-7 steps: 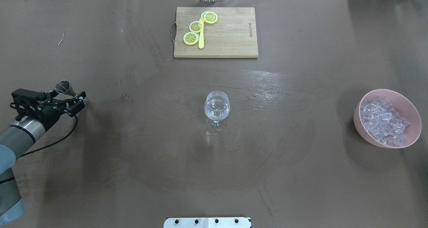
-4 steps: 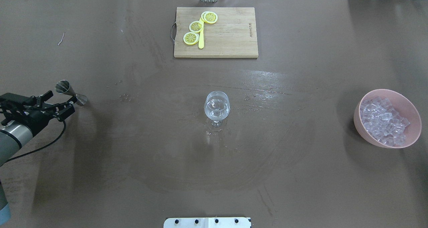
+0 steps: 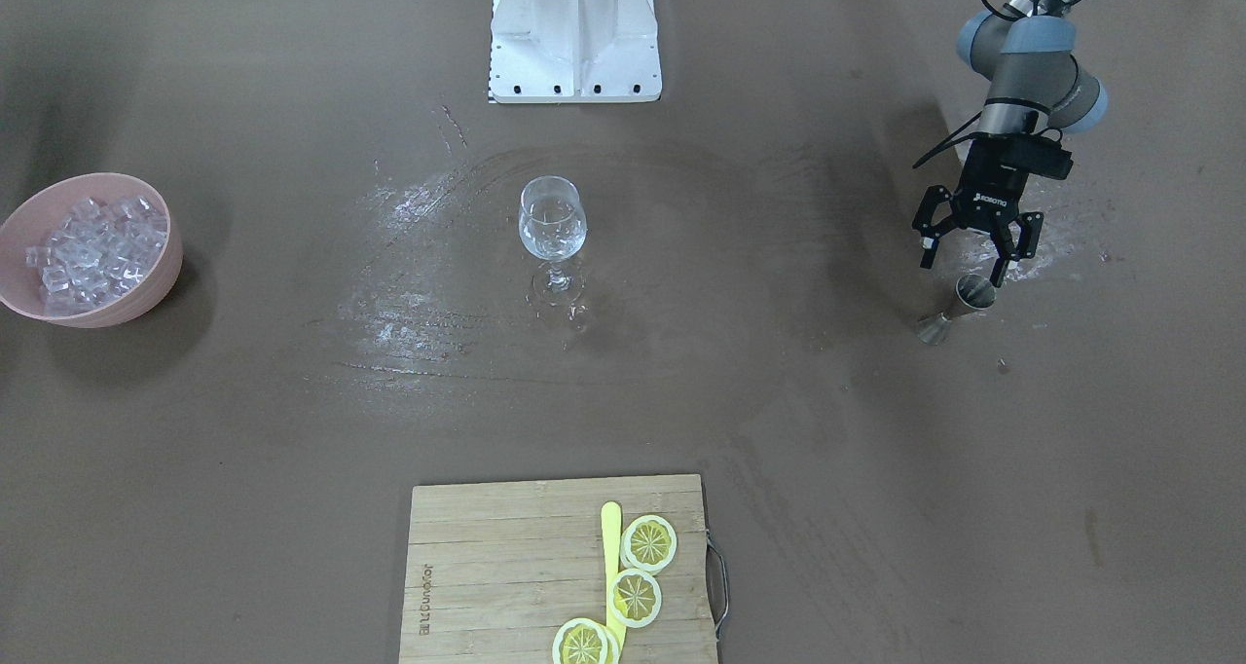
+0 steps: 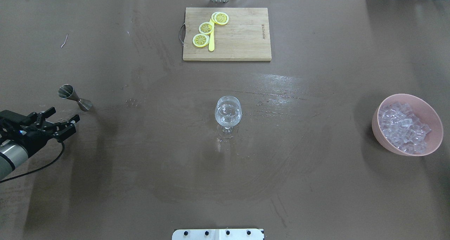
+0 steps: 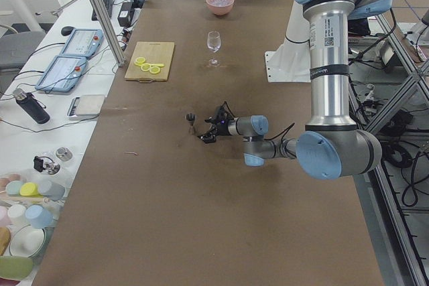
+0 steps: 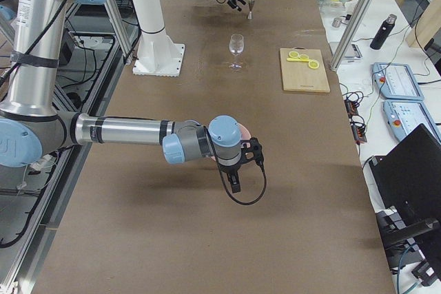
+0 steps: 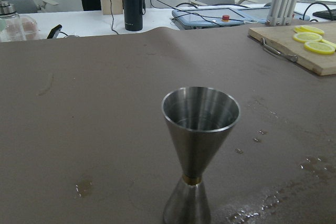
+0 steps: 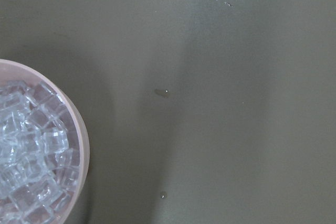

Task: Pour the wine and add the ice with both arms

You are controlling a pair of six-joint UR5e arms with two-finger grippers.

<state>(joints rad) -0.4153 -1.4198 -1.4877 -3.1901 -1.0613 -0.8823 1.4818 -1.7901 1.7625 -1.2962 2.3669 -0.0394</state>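
Note:
My left gripper [image 4: 65, 115] is open and empty, low over the table and just short of a steel jigger [image 4: 74, 98] that stands upright. In the front view the gripper [image 3: 969, 267] hangs right behind the jigger [image 3: 959, 306]. The left wrist view faces the jigger [image 7: 199, 145] close up. A wine glass [image 4: 228, 113] with a little clear wine stands mid-table. Ice cubes [image 4: 404, 127] fill a pink bowl [image 4: 379, 134] at the right. My right gripper [image 6: 249, 154] shows in the exterior right view, by the bowl; it is open. Its wrist view shows the ice [image 8: 29, 156].
A wooden cutting board [image 4: 242, 39] with lemon slices [image 4: 206, 27] and a yellow stick lies at the far edge. Wet streaks [image 4: 277, 83] mark the table around the glass. The white pedestal base [image 3: 576, 31] stands at the near edge.
My left gripper has drawn back from the jigger toward the robot's side. The jigger stays standing on the table. Glass and bowl have not moved.

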